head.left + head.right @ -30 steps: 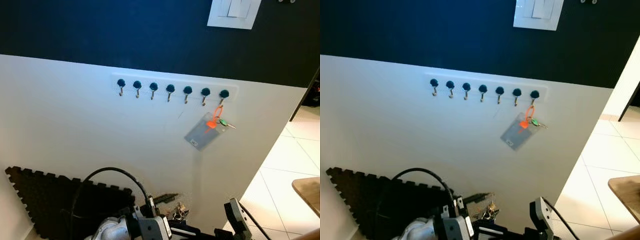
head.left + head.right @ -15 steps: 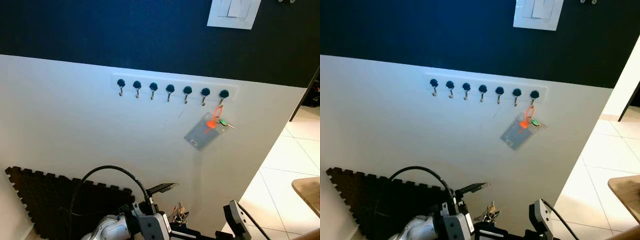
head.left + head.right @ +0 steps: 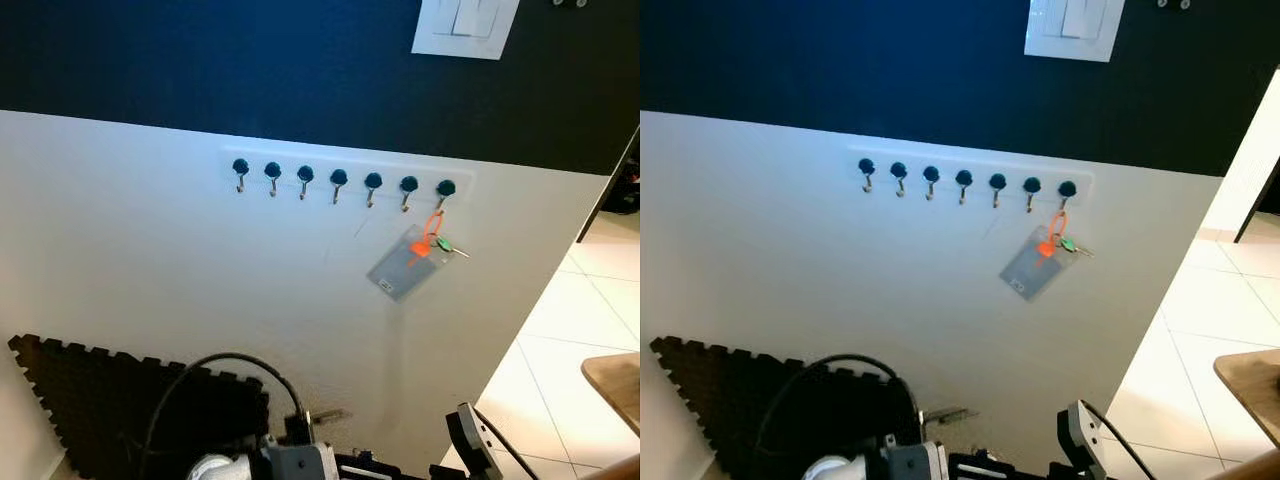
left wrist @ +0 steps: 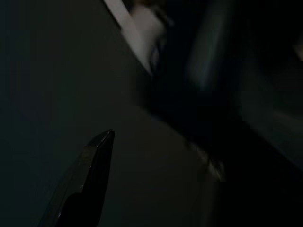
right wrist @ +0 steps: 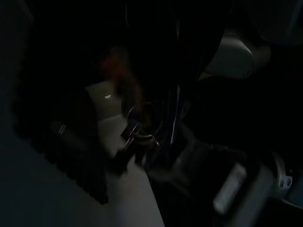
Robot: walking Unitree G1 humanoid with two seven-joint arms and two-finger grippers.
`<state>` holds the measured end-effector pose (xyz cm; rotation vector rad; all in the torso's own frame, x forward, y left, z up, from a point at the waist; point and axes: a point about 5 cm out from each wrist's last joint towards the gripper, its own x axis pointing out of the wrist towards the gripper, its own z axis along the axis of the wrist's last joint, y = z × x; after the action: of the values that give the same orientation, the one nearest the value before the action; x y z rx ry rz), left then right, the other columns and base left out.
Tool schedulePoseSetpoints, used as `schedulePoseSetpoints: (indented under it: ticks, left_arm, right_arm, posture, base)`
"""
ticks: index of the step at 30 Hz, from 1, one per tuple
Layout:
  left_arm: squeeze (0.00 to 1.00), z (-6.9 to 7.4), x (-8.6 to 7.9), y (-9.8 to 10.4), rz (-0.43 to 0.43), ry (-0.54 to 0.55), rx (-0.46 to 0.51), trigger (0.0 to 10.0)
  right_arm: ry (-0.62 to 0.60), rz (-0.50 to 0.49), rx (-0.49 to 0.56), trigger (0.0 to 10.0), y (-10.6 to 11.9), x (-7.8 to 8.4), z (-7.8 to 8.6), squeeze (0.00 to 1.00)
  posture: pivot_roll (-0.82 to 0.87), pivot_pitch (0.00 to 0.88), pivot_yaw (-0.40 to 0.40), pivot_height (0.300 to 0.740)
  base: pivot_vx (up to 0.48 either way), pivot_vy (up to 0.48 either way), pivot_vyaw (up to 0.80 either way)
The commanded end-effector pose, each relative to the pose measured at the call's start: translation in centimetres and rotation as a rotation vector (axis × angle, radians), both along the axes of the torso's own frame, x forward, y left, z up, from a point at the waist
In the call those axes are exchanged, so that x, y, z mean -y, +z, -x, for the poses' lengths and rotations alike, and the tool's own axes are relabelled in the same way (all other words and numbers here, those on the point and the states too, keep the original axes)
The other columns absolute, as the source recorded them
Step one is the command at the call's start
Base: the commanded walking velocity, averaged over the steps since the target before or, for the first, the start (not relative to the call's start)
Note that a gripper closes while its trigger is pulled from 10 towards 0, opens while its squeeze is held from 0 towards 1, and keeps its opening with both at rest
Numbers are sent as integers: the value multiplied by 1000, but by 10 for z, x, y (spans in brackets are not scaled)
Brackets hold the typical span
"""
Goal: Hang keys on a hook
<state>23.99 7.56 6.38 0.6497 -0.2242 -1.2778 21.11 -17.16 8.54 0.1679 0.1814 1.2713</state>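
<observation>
Seven hooks [image 3: 338, 180] ran level across the wall well above the left claw [image 3: 325, 414], the nearer arm, whose finger spread I could not tell, and the keys could not be made out beyond an already hung set [image 3: 440, 240].

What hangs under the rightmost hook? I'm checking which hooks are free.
An orange loop on the rightmost hook carries a clear card holder and a green-headed key. The wall behind the holder is bare.

Metal hooks [image 3: 338, 183], glossy floor tiles [image 3: 590, 340]
</observation>
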Motion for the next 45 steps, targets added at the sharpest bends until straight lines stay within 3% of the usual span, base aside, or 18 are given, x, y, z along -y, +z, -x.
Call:
schedulePoseSetpoints:
  ticks: [1, 7, 13, 16, 20, 29, 31, 34, 35, 37, 38, 41, 45]
  left_arm:
    - [0, 11, 1, -11, -67, -67, -49, 10000]
    - [0, 8, -8, -10, -41, -20, -76, 10000]
    - [0, 0, -20, -12, -72, 51, -61, 10000]
    - [0, -13, -29, -4, -13, 159, -26, 10000]
    - [0, -18, -32, 2, 25, 194, -11, 10000]
    - [0, -25, -42, -2, -43, 269, 22, 10000]
    - [0, -26, -44, -4, -61, 291, 18, 10000]
    - [0, -27, -50, -15, -98, 355, -7, 10000]
    - [0, -27, -50, -15, -98, 355, -7, 10000]
    - [0, -24, -55, -24, -82, 421, -48, 10000]
    - [0, -24, -55, -24, -82, 421, -48, 10000]
    - [0, -16, -62, -41, -12, 593, -141, 10000]
    - [0, -13, -64, -48, 15, 665, -176, 10000]
  right_arm:
    - [-50, -18, 36, 10000, 7, 4, -7, 0]
    - [-69, 14, 19, 10000, 3, 13, -6, 0]
    - [-72, 46, -22, 10000, -5, 22, 0, 0]
    - [-53, 96, -64, 10000, -17, 25, 10, 0]
    - [-48, 109, -82, 10000, -22, 26, 14, 0]
    - [-93, 139, -100, 10000, -32, 31, 17, 0]
    - [-142, 158, -92, 10000, -36, 34, 14, 0]
    - [-377, 243, -48, 10000, -48, 45, -3, 0]
    - [-377, 243, -48, 10000, -48, 45, -3, 0]
    - [-547, 286, 6, 10000, -53, 48, -15, 0]
    - [-547, 286, 6, 10000, -53, 48, -15, 0]
    - [-833, 328, 58, 10000, -59, 45, -32, 0]
    - [-883, 343, 73, 10000, -62, 39, -35, 0]
  posture:
    - [51, 66, -62, 740]
    - [52, 67, -61, 740]
    - [50, 66, -59, 740]
    - [48, 69, -61, 740]
    - [48, 69, -61, 740]
    - [49, 66, -59, 740]
    - [48, 65, -59, 740]
    - [43, 66, -62, 740]
    - [43, 66, -62, 740]
    - [41, 69, -59, 740]
    - [41, 69, -59, 740]
    - [41, 71, -54, 740]
    - [46, 70, -55, 740]
  base:
    - [0, 0, 0]
    - [0, 0, 0]
    - [0, 0, 0]
    - [0, 0, 0]
    - [0, 0, 0]
    - [0, 0, 0]
    - [0, 0, 0]
    - [0, 0, 0]
    - [0, 0, 0]
    - [0, 0, 0]
    - [0, 0, 0]
    - [0, 0, 0]
    - [0, 0, 0]
